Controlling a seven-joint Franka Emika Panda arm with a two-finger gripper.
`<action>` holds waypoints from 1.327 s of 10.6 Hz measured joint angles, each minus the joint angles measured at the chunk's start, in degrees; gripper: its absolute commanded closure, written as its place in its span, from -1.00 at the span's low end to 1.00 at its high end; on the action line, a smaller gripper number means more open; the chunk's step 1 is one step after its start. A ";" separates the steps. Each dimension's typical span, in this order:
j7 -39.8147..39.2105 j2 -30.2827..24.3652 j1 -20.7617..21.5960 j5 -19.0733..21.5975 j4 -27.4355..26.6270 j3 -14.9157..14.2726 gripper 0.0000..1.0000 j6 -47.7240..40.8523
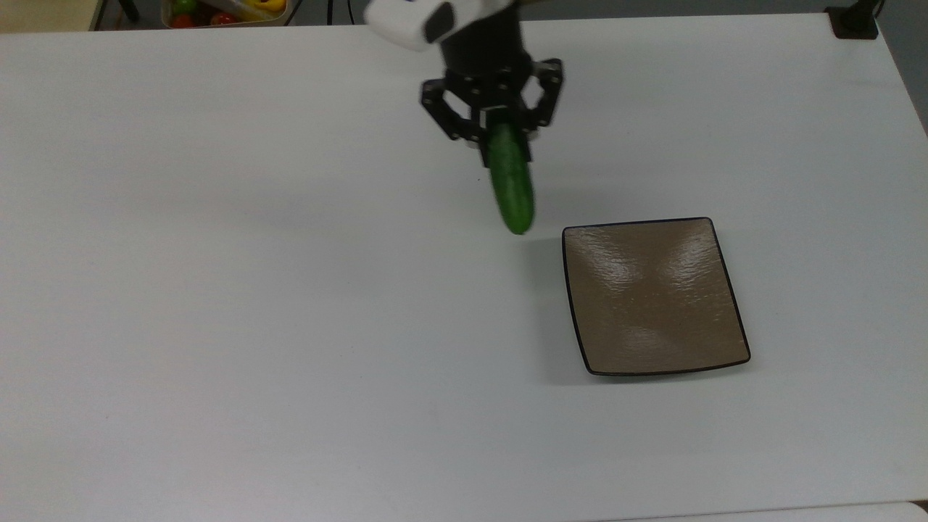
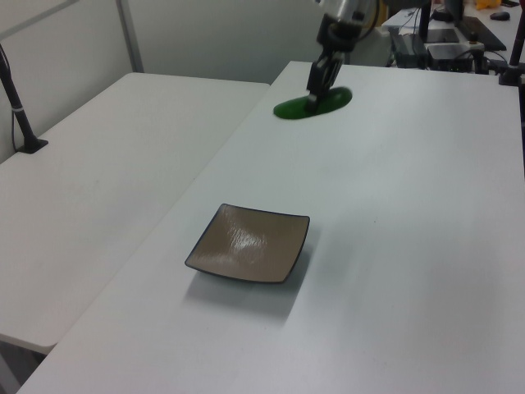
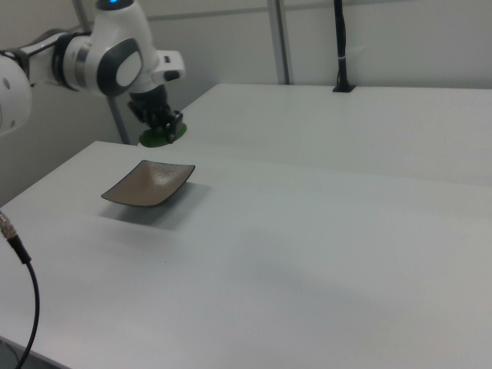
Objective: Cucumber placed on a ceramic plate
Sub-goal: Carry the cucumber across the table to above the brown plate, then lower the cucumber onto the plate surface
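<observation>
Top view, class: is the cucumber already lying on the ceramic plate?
No. The cucumber hangs from the gripper off the top view's left of the ceramic plate, whose brown surface holds nothing.
</observation>
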 measured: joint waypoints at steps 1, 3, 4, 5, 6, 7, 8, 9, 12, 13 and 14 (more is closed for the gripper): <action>3.78 1.15 1.35 -2.46 -0.28 1.25 0.95 2.63; 11.42 4.59 4.28 -8.70 -0.81 3.03 0.95 8.80; 13.75 6.27 5.28 -10.55 -1.00 3.32 0.95 11.80; 15.45 8.47 6.30 -12.32 -1.10 3.37 0.95 15.52; 16.30 10.14 6.87 -13.33 -1.12 3.38 0.93 18.03; 17.22 11.86 7.51 -14.44 -1.14 3.41 0.91 20.72; 17.64 13.50 8.16 -15.41 -1.17 3.42 0.91 23.31; 17.72 15.07 8.72 -16.24 -1.17 3.43 0.91 25.68; 17.79 18.06 9.08 -18.22 -1.16 5.23 0.79 28.87; 17.80 18.92 9.14 -18.42 -1.17 5.72 0.75 30.00; 17.80 19.78 9.34 -18.51 -1.17 6.04 0.53 30.48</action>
